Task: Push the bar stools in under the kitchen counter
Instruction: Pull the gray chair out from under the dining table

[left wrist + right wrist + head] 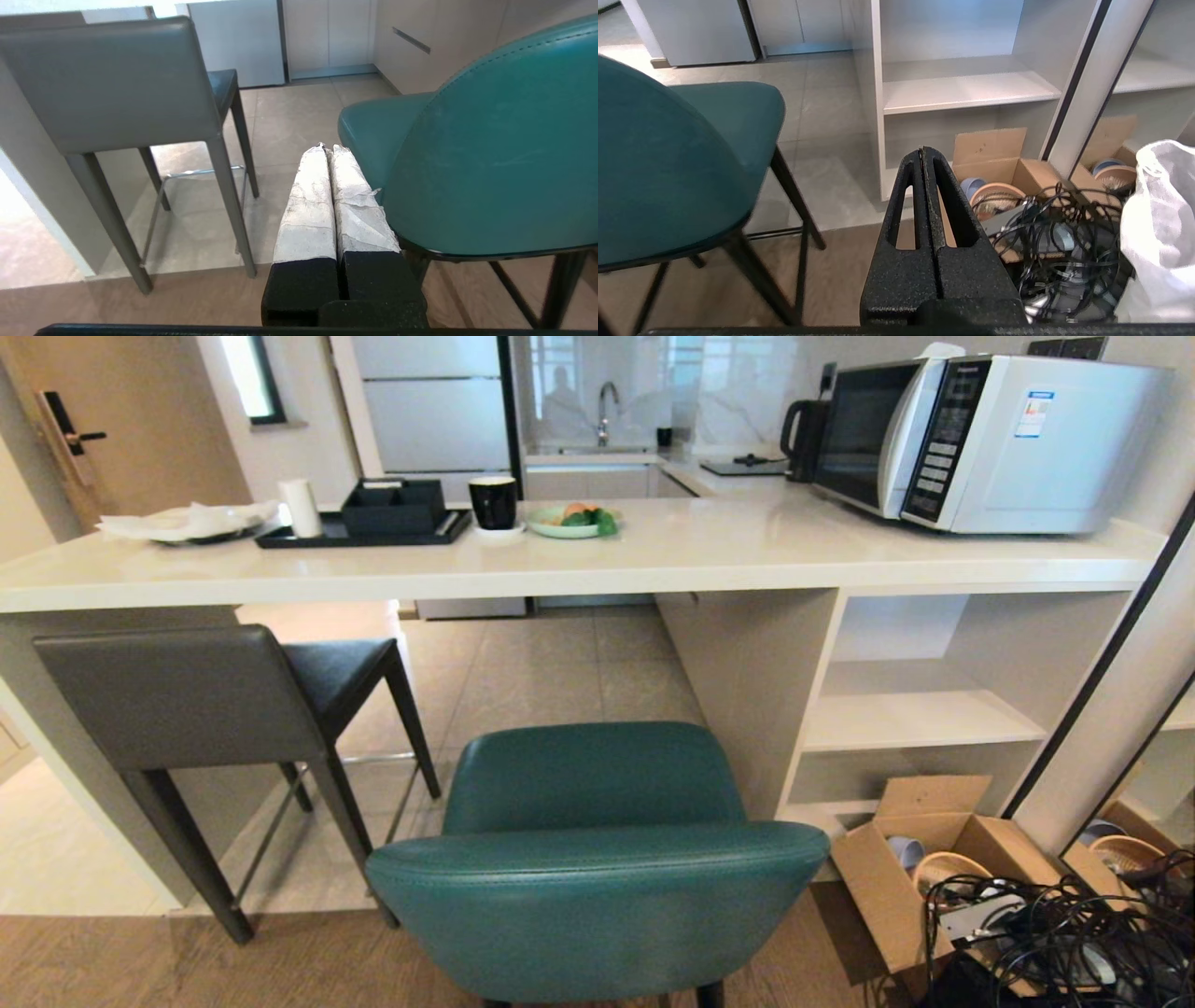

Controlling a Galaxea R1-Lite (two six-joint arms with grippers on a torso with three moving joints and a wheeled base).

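The grey bar stool (196, 700) stands at the left with its seat partly under the white kitchen counter (597, 560). The teal bar stool (597, 868) stands right in front of me, its curved back toward me, out from the counter. Neither arm shows in the head view. My left gripper (328, 148) is shut and empty, low beside the teal stool (490, 154) on its left side, with the grey stool (107, 84) further left. My right gripper (922, 150) is shut and empty, to the right of the teal stool (658, 177).
On the counter sit a microwave (980, 439), a black tray (364, 527), a black cup (493, 502) and a plate of food (569, 521). Open white shelves (915, 719) fill the counter's right end. An open cardboard box (924, 868) and tangled black cables (1064, 933) lie on the floor at right.
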